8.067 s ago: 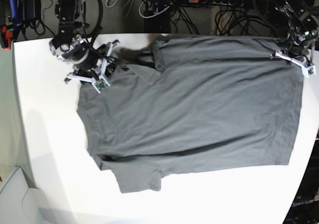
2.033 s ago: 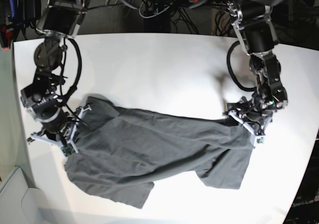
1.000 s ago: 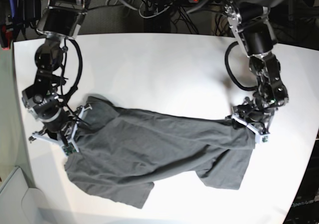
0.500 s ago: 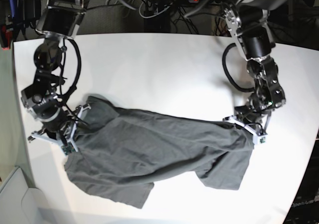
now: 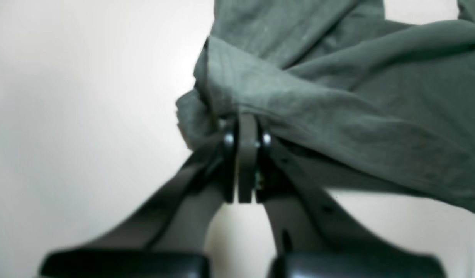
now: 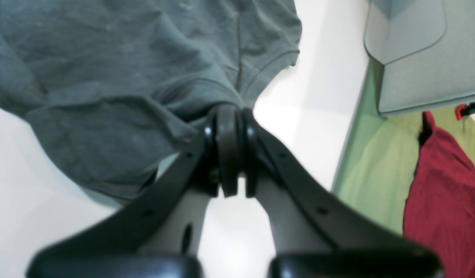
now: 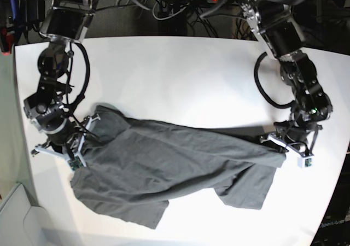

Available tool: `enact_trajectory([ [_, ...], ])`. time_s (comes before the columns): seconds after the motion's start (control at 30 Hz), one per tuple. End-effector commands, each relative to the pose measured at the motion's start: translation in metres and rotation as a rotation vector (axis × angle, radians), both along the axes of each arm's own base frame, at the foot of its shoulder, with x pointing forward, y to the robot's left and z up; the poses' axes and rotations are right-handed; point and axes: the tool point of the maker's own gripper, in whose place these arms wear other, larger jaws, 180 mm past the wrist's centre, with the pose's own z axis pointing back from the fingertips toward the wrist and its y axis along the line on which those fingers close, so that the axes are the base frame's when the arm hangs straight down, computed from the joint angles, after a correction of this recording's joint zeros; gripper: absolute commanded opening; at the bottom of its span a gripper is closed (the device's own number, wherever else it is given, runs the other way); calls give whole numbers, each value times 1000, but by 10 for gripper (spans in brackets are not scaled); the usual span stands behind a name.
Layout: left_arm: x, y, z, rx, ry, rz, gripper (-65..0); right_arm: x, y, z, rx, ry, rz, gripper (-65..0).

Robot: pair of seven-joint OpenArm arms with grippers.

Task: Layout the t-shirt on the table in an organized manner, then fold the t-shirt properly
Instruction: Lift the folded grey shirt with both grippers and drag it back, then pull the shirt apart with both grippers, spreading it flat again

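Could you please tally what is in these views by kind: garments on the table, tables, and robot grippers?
Garments: 1, the t-shirt, dark grey, rumpled
Tables: 1, the table, white
Grippers: 2, the left gripper and the right gripper, each pinching an edge of the shirt
Total: 4

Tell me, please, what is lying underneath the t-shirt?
Only the white table shows around the t-shirt. Whatever might sit beneath the rumpled cloth is covered and cannot be seen.
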Motion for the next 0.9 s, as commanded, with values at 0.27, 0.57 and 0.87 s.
enact_trajectory([
  [0.27,-64,13,25,100,48,52,-645,8,-10,20,-18,-61,-7,-650],
  [0.57,-144,20,0,126,209,119,-645,13,-17,29,-41,-75,-16,-650],
  [0.87,-211,8,-36,-4,313,101,-645,10,-42,35,-118,-69,-24,-650],
])
